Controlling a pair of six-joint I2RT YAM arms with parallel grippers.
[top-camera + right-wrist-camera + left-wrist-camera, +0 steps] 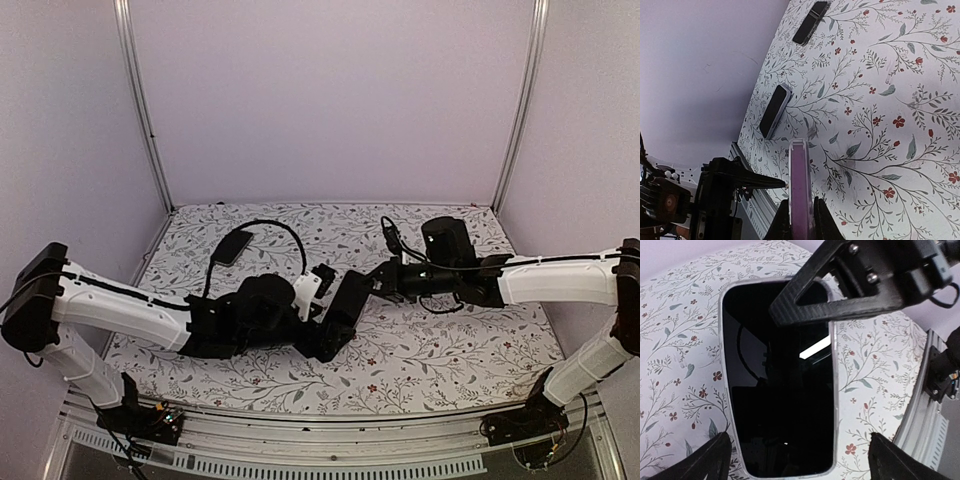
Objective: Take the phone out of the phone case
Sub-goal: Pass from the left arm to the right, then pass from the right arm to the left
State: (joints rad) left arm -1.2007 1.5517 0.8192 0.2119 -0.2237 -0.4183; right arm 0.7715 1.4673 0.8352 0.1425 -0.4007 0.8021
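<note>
Right fingers (822,225) pinch one end of the thin clear lavender phone case (799,185), whose long axis points between the wide-spread left fingers (710,457).

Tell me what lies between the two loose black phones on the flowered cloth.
Nothing but bare flowered cloth, by the right wrist view, between the nearer glossy black rectangular phone and the farther one.

Floral tablecloth (430,360), pale lavender walls (330,100)
</note>
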